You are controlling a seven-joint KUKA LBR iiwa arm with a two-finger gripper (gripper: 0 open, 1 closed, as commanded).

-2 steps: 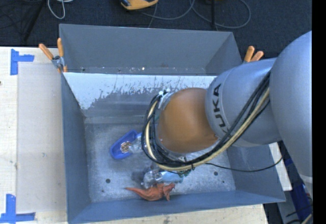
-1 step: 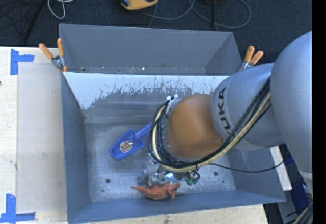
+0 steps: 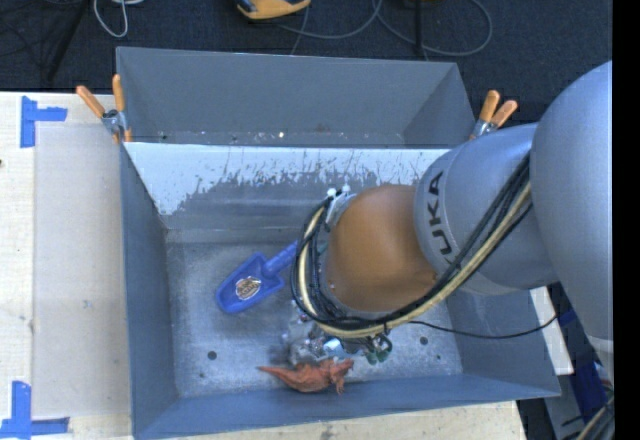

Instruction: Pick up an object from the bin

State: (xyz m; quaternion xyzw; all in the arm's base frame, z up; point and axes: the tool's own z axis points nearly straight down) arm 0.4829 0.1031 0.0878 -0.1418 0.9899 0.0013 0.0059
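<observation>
The gripper [image 3: 322,343] hangs low in the bin [image 3: 200,353], lower centre of the frame, tucked under the arm's orange cover [image 3: 375,253]; just below it in the frame lies an orange-brown toy lizard [image 3: 308,375], stretched flat on the floor close to the near wall; the two look very close, perhaps touching, though this angle won't settle contact; whether the gripper is spread or clenched I cannot tell either, since the cover and cables hide too much. Up and to the left sits a blue scoop [image 3: 250,283], something gold-coloured in its bowl, handle pointing toward the arm, apart from the gripper.

My read: this is the approach onto the lizard; to do it well, centre over the thick middle of the body, not the thin tail or legs; close across its narrow width; mind the near wall, which leaves little room on that side; squeeze only once the body sits inside the grasp, then lift straight up.
</observation>
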